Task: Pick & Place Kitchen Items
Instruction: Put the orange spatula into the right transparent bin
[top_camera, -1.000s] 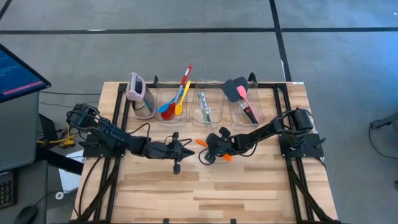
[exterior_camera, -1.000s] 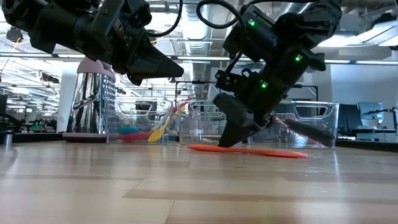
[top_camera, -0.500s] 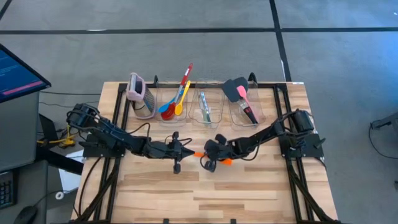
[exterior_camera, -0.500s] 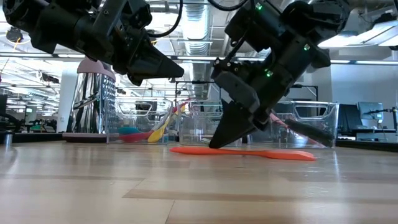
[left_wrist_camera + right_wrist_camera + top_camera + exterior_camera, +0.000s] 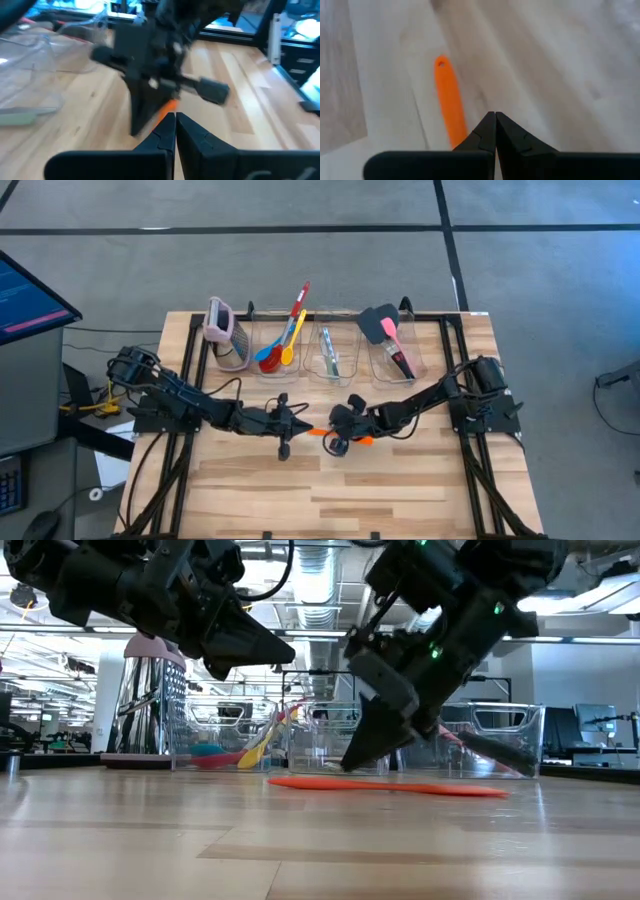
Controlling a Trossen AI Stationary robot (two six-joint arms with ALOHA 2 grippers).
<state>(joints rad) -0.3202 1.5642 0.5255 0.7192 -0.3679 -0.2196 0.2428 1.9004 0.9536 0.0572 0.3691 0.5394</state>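
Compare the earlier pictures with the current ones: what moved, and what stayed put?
The right gripper, shut, slid away from the bins, its tips on the orange spatula, which shifted the same way along the table. Nothing was picked up. The left gripper, shut, stayed put, as did the bins and grater.

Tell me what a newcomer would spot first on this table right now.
The orange spatula lying flat mid-table, with the shut right gripper pressed down at it. The shut left gripper hovers close beside, nearly tip to tip. Behind them, three clear bins hold bright utensils, with a grater at their left end.
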